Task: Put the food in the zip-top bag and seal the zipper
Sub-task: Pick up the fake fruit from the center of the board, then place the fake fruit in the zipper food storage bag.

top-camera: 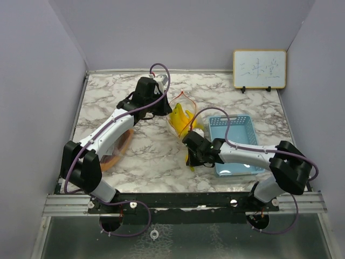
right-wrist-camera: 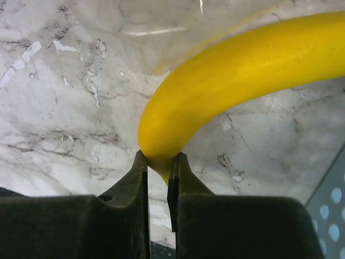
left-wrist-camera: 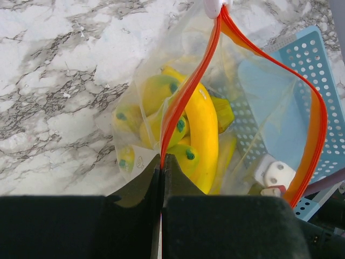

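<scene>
On the grey-veined marble table (top-camera: 108, 102) a clear plastic zip-top bag (left-wrist-camera: 178, 48) lies near the middle, just left of a light blue perforated plastic basket (top-camera: 230, 118). The bag's mouth gapes, and its orange zipper strip (left-wrist-camera: 188, 91) runs up to a small white slider (left-wrist-camera: 215, 5) at the far end.

The left gripper (left-wrist-camera: 162, 162) has its two black fingers pressed tight together on that orange strip, pinching the left side of the rim. Inside the bag sits a cluster of yellow toy bananas with green tips (left-wrist-camera: 202, 135), piled against one another (I can't make out any other food through the plastic).

The right gripper (right-wrist-camera: 159, 162) is at the near side of the bag, close beside the basket's left wall. Its jaws are drawn in narrow around the pointed tip of a curved yellow toy banana (right-wrist-camera: 242, 65). That banana arcs up and to the right over the marble, with clear bag film just above it. Whether its far end is inside the bag I can't tell.

A small whiteboard with faint writing (top-camera: 259, 69) stands at the far right corner.
</scene>
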Robot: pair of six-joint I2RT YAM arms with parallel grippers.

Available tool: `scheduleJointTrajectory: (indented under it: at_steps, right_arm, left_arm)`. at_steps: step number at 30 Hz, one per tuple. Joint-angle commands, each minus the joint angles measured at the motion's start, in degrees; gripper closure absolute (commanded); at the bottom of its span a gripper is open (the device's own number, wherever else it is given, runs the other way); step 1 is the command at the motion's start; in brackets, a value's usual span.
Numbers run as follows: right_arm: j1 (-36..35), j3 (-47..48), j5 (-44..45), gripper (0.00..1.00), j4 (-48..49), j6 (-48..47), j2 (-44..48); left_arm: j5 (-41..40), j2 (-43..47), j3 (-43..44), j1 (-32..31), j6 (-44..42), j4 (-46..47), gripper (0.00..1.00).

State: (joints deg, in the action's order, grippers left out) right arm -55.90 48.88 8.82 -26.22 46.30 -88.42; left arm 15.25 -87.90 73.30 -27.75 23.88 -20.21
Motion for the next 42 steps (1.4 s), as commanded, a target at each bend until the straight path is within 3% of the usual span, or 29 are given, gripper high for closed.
scheduleJointTrajectory:
  at_steps: [1, 9, 14, 17, 25, 30, 36, 42]
  right_arm:
    - [-0.87, -0.30, 1.91, 0.98, -4.69, -0.53, 8.39]
    - [-1.23, 12.30, -4.68, 0.98, -13.46, -8.33, 25.53]
    - [-1.20, 24.22, -12.73, 0.98, -9.57, -15.75, 21.81]
    - [-1.22, 28.07, -11.16, 0.98, -7.38, -16.16, 17.11]
    - [3.10, 27.89, -3.81, 0.98, -0.31, -13.12, 9.78]
    - [3.17, 24.23, 3.82, 0.98, 8.45, -17.32, 10.10]
    - [3.16, 24.71, 5.97, 0.98, 9.21, -19.54, 9.82]
    - [3.16, 19.21, 7.44, 0.98, 11.85, -19.88, 10.11]
  left_arm:
    - [1.28, 2.98, 0.49, 0.15, -0.93, 0.16, 1.00]
    - [1.63, 4.08, -0.80, 0.15, -1.19, 1.47, 1.00]
    - [1.57, 4.66, -1.69, 0.15, -0.99, 2.51, 1.00]
    - [1.75, 5.05, -2.00, 0.15, -0.67, 2.96, 1.00]
    - [1.94, 6.54, -2.74, 0.15, 0.09, 3.43, 1.00]
    - [1.79, 7.32, -3.39, 0.15, 0.57, 3.69, 1.00]
    - [1.02, 8.39, -4.02, 0.17, 0.43, 3.12, 1.00]
    - [1.44, 8.43, -4.23, 0.15, 0.72, 3.12, 1.00]
